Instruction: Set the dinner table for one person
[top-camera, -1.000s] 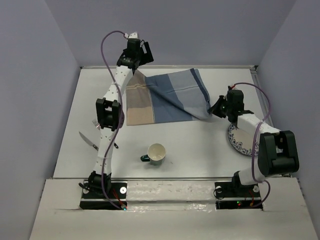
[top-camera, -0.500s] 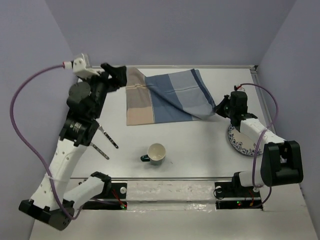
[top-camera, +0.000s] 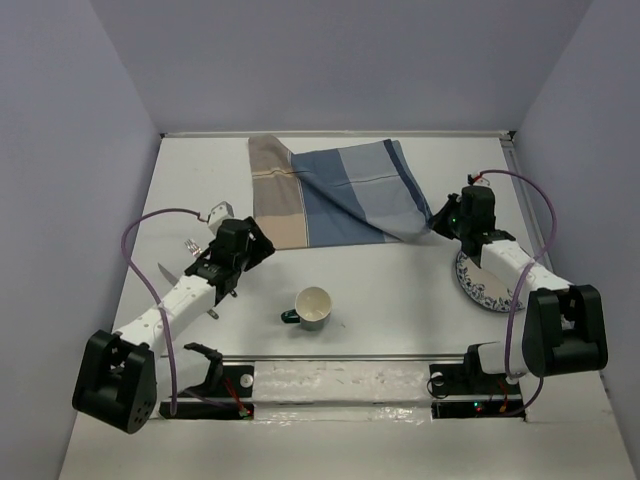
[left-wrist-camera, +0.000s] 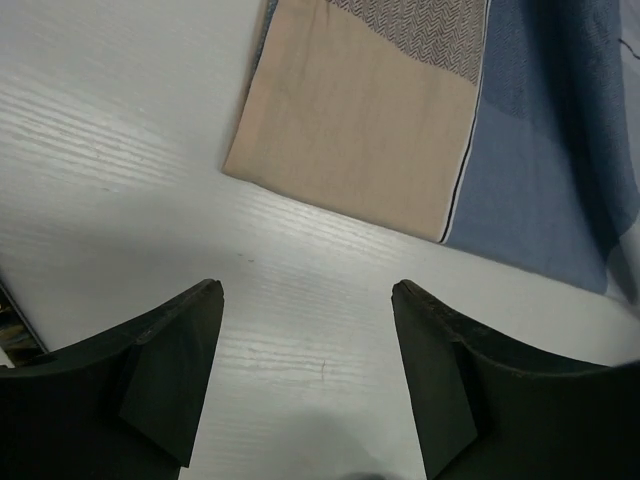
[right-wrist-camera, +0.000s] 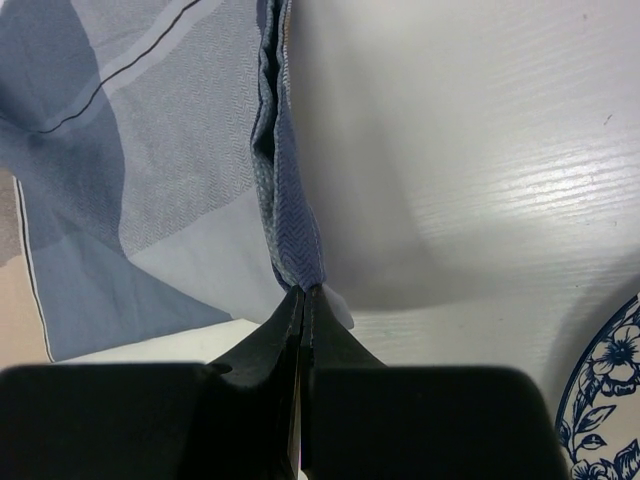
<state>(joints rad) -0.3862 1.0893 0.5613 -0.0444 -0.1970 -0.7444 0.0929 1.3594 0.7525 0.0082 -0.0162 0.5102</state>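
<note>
1. The table is seen as the white top in front of both arms, and every item lies on it.
2. The placemat is spread on the far middle part, with its right corner bunched and raised.
3. That corner is pinched by the right gripper, its fingers pressed together on the cloth, near the plate.
4. The left gripper is held spread over bare table, near the placemat's tan corner; nothing is gripped.
5. A cup is set at the near middle, apart from the placemat.
</note>
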